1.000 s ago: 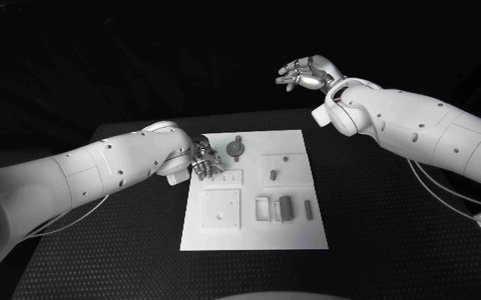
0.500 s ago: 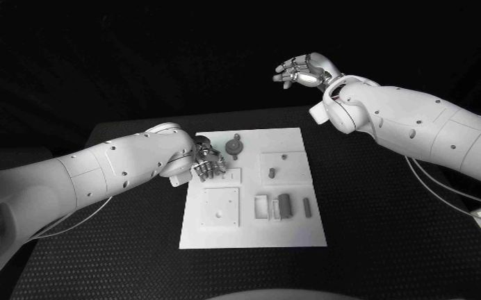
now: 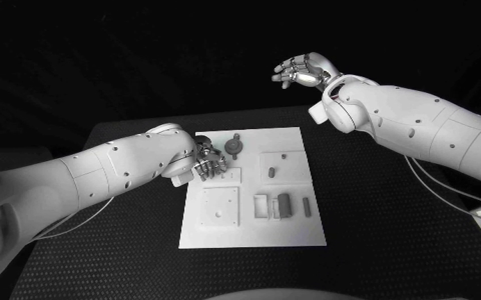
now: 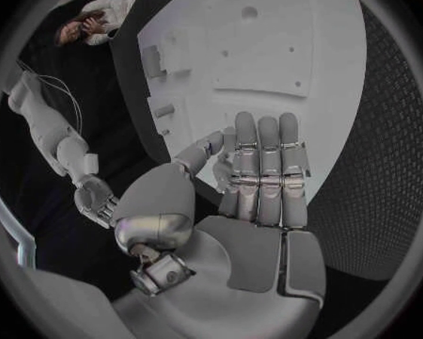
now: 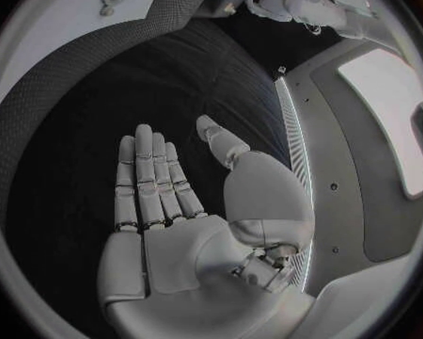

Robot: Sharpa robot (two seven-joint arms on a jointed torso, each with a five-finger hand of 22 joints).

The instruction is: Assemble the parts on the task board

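1. barely anything has shifted over the last second: the left silver many-fingered hand (image 3: 208, 163) has stayed at the left edge of the flat white rectangular task board (image 3: 251, 234), and the right silver many-fingered hand (image 3: 304, 72) has drifted only slightly while held high beyond the far edge of the surface.
2. left hand: its fingers (image 4: 263, 166) are stretched out side by side over the board's left part and the thumb and index finger hold a small part; whether the tips touch the plate i cannot tell.
3. right hand: its fingers (image 5: 150, 181) are extended and a little apart, holding nothing, well away from the board.
4. the small grey parts lie where they were: a round knobbed piece (image 3: 235, 147) near the far edge just beside the left hand, a small oval peg (image 3: 272, 172) in the square recess on the right, and upright block pieces (image 3: 285, 204) near the board's middle right.
5. my judgement: a small part is in the left hand, so assembly seems under way at the small plate; the left hand looks closest to the round piece.
6. the black textured surface (image 3: 381, 230) carries the board in its middle; the room behind it is dark.
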